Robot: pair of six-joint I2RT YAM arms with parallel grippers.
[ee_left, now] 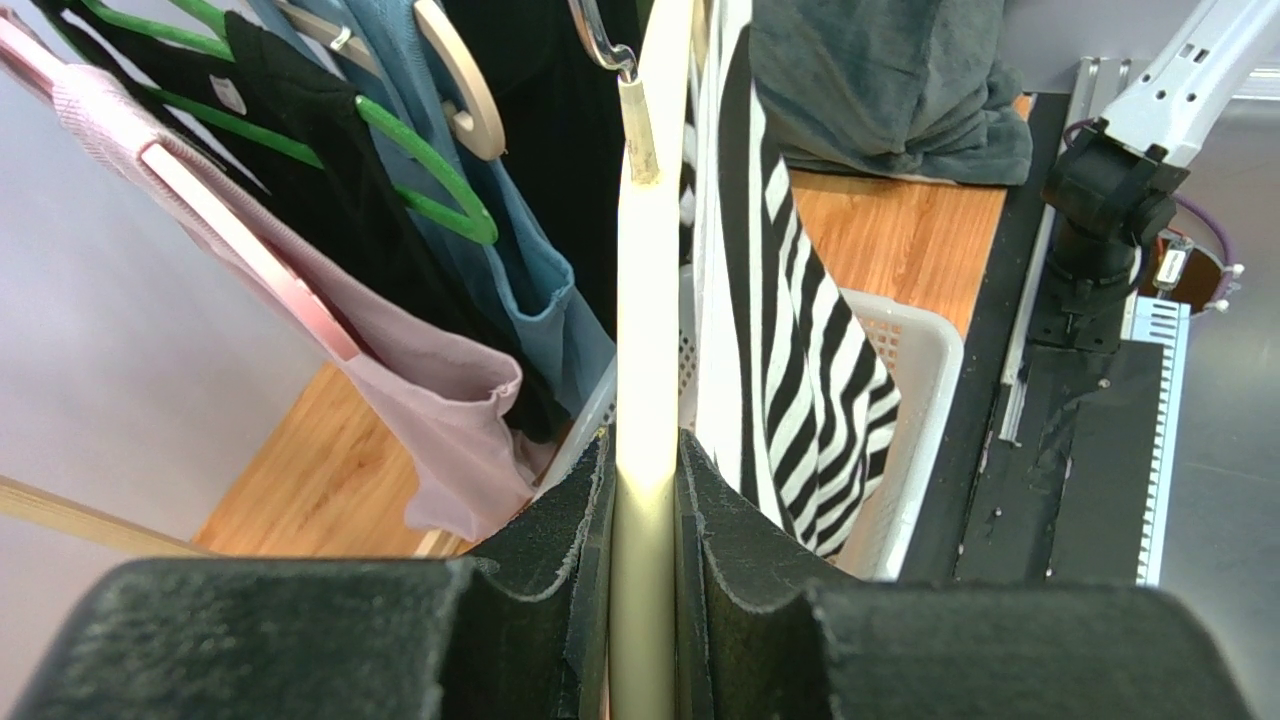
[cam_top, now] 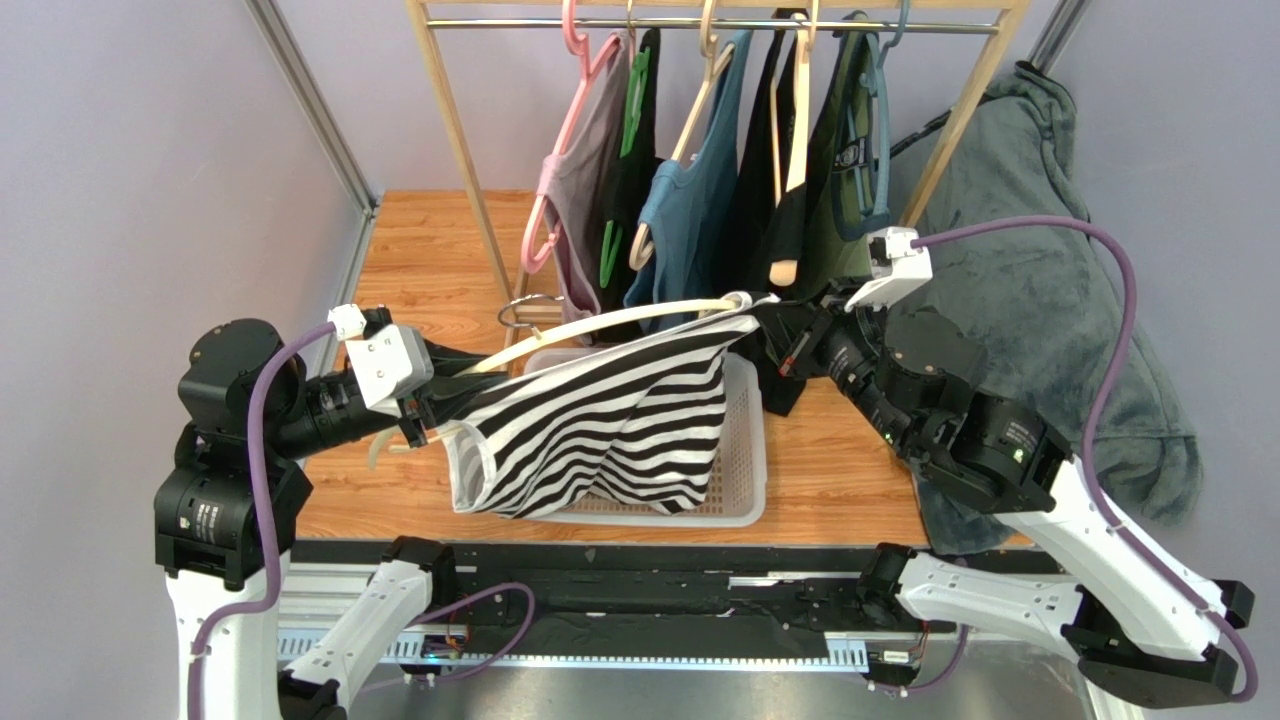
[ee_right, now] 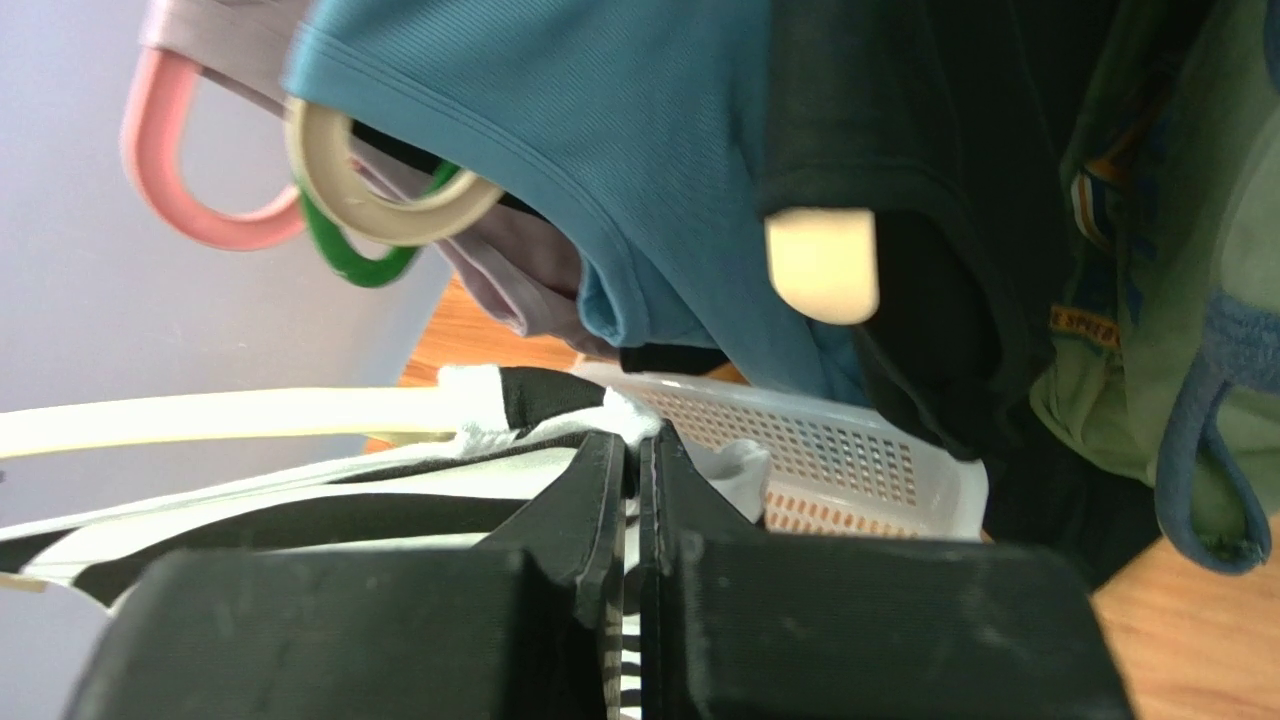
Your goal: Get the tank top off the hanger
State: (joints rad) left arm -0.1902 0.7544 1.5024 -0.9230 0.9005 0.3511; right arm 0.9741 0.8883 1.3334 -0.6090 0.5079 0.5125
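Note:
A black-and-white striped tank top [cam_top: 609,428] hangs over a cream hanger [cam_top: 601,326] held level above the white basket [cam_top: 747,480]. My left gripper [cam_top: 428,405] is shut on the hanger's left end; the cream bar [ee_left: 649,450] runs up between its pads. My right gripper [cam_top: 766,333] is shut on the top's strap at the hanger's right end, and striped cloth [ee_right: 628,450] shows pinched between its fingers. The hanger [ee_right: 226,420] stretches leftward in the right wrist view. The striped top [ee_left: 781,345] drapes to the right of the bar in the left wrist view.
Behind stands a wooden rack [cam_top: 451,135] with several hung garments: pink [cam_top: 579,165], black, teal [cam_top: 699,210], dark green. A grey-green hoodie [cam_top: 1052,285] drapes at the right. The wooden tabletop [cam_top: 421,255] lies under it all, with grey walls at the left.

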